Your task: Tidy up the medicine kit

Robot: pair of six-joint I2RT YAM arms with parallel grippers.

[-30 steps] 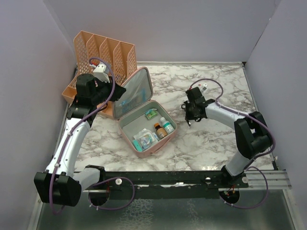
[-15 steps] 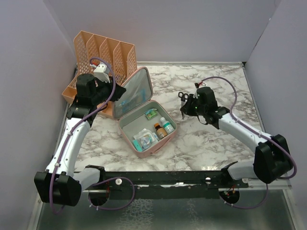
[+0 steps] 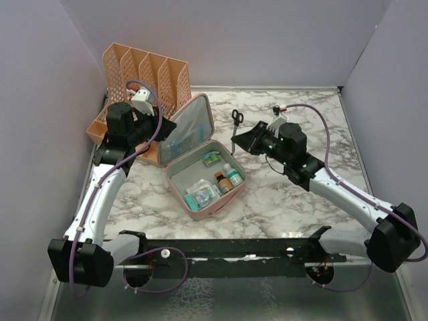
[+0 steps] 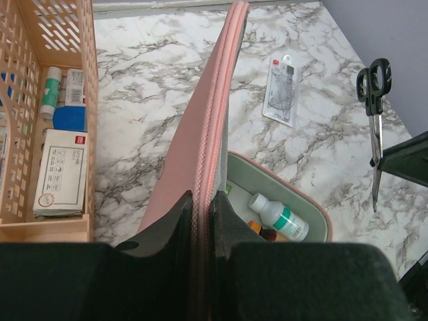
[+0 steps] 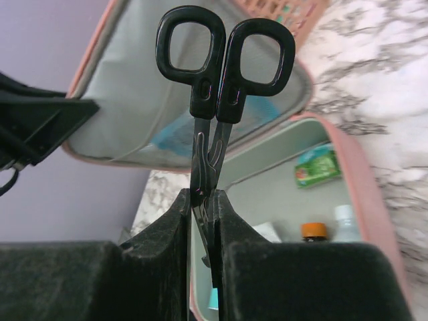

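The medicine kit (image 3: 200, 211) is a pink zip case lying open at the table's middle left, with its lid (image 3: 192, 128) standing up. My left gripper (image 3: 159, 131) is shut on the lid's zip edge (image 4: 212, 127) and holds it upright. In the tray lie a white bottle (image 3: 233, 175), an amber bottle (image 3: 223, 182), a green packet (image 3: 211, 159) and blue-white packets (image 3: 200, 194). My right gripper (image 3: 246, 141) is shut on the blades of black-handled scissors (image 3: 235, 120), handles up, in the air just right of the lid. In the right wrist view the scissors (image 5: 217, 73) hang before the open case.
An orange perforated file rack (image 3: 144, 72) stands behind the left gripper, with medicine boxes (image 4: 60, 170) in its low tray. A clear flat packet (image 4: 281, 90) lies on the marble top right of the case. Purple walls close in the left, back and right.
My right arm has swung left from the table's right middle to beside the case lid, carrying the scissors raised. The left arm and the lid have not moved.
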